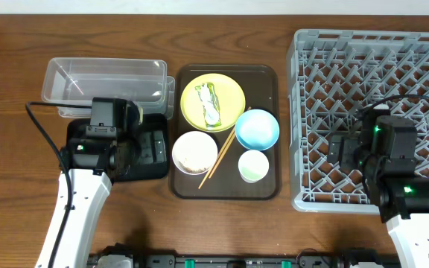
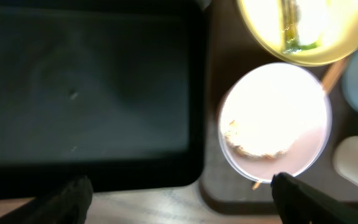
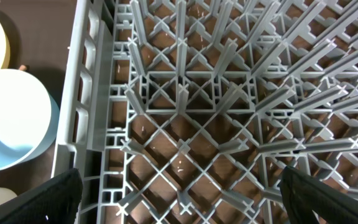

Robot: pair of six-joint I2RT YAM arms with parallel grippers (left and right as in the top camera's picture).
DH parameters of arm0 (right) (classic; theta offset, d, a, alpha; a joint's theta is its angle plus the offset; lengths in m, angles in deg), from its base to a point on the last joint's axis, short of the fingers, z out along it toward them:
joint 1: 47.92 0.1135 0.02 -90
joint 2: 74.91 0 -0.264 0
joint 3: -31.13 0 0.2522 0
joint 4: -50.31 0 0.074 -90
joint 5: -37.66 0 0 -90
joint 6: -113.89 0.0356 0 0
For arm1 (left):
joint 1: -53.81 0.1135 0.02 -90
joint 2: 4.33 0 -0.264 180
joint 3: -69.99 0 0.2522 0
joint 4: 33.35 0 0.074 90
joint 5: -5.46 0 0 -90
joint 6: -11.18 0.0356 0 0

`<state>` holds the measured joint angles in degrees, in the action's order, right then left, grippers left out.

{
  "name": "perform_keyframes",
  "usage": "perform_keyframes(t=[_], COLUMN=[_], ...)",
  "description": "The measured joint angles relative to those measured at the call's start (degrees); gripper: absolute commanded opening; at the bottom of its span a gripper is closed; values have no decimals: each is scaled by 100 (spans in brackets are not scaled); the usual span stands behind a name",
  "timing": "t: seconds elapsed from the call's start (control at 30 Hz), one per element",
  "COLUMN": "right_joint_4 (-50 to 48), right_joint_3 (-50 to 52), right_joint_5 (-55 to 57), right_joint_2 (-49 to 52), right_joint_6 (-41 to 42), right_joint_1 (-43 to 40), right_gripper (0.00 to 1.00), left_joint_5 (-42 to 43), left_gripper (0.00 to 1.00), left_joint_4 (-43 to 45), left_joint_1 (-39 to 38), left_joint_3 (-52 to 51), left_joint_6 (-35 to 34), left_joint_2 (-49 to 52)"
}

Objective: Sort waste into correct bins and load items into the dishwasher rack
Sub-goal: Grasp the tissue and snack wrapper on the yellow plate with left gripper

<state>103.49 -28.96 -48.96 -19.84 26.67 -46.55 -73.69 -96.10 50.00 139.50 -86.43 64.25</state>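
On the brown serving tray, the crumpled green-and-white wrapper (image 1: 210,104) lies on the yellow plate (image 1: 233,88). Beside it are the light blue bowl (image 1: 258,128), the pale cup (image 1: 253,165) and the white bowl (image 1: 194,152) holding rice (image 2: 257,140); the chopsticks (image 1: 222,152) lean between the bowls. My left gripper (image 1: 136,149) hovers open over the black tray (image 2: 86,93), its right fingertip (image 2: 303,196) near the white bowl (image 2: 275,118). The clear tub (image 1: 104,80) stands behind. My right gripper (image 3: 179,205) is open and empty above the grey rack (image 3: 185,124), near its left wall.
The brown serving tray (image 1: 224,192) sits between the black tray and the rack (image 1: 371,59). Bare wooden table lies in front of and behind them. Cables run off both arms.
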Motion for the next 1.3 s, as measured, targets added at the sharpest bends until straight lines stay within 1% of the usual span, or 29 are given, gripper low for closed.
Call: perform_keyframes(t=[0.17, 0.37, 0.53, 0.67, 0.93, 1.2, 1.23, 1.3], right_joint_4=[0, 11, 11, 15, 20, 20, 20, 20], right_joint_3=[-2, -2, -2, -2, -2, -2, -2, -2], right_joint_5=[-15, -142, -177, -192, -212, -212, -212, -212], right_joint_2=[4, 4, 4, 4, 4, 4, 4, 4], right_joint_6=[0, 0, 0, 0, 0, 0, 0, 0], right_joint_1=[0, 0, 0, 0, 0, 0, 0, 0], right_gripper=[99, 99, 99, 99, 99, 99, 99, 99], left_joint_5=[216, 267, 179, 98, 79, 79, 76, 79], left_gripper=[89, 89, 89, 89, 89, 88, 88, 84], left_joint_4=[531, 1563, 2433, 3178, 3613, 3932, 3943, 4011], left_joint_1=[0, -203, -695, -1088, -1381, -1567, -1591, -1639], left_joint_3=[2, 179, 717, 885, 887, 887, 887, 887], left_joint_6=[-11, -116, -116, -17, 11, 7, 7, -9], left_joint_2=[2, 170, 750, 1423, 2881, 3757, 3818, 3980])
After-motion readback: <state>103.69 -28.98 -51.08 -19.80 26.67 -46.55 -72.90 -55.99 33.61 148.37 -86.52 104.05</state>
